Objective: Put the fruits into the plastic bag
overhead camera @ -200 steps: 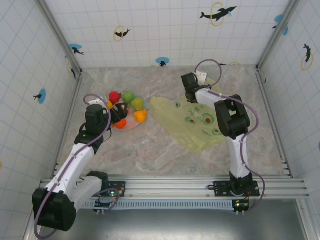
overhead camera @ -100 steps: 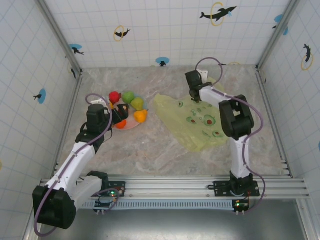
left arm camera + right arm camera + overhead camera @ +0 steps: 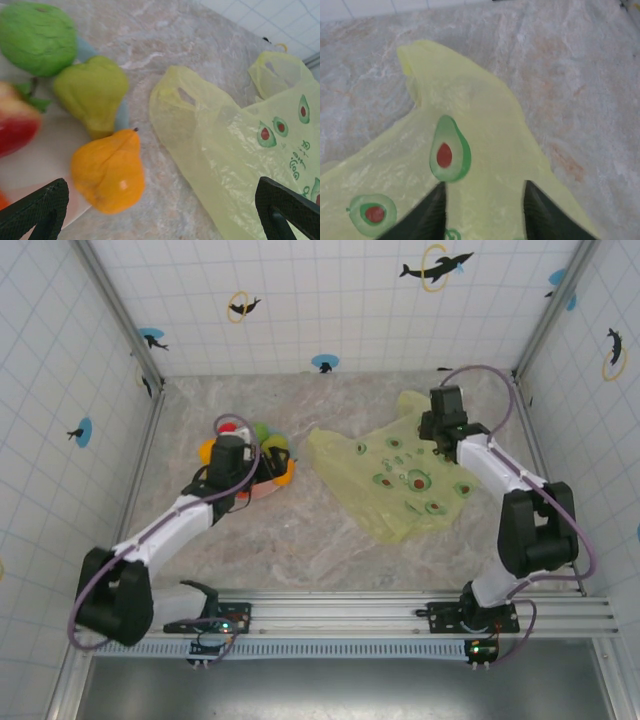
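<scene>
Several toy fruits lie on a pink-white plate (image 3: 45, 170): a green one (image 3: 37, 37), a yellow-green pear (image 3: 92, 92), an orange pear (image 3: 107, 170) and a red one (image 3: 15, 125). My left gripper (image 3: 262, 468) hovers over the plate's right side, open and holding nothing, with the orange pear (image 3: 285, 472) just ahead of it. The yellow-green plastic bag (image 3: 400, 480) with avocado prints lies flat in the middle right of the table. My right gripper (image 3: 436, 435) is well above the bag's upper right part (image 3: 485, 150), its fingers (image 3: 427, 215) apart with the film beneath them.
White tiled walls and metal posts (image 3: 150, 380) enclose the marble table (image 3: 300, 540). One bag handle (image 3: 180, 97) points toward the plate and another (image 3: 410, 405) lies near the back wall. Bare table lies in front of the bag and plate.
My right arm has swung from the bag's upper left to its upper right, and the bag has spread rightward. My left gripper has moved to the right over the plate.
</scene>
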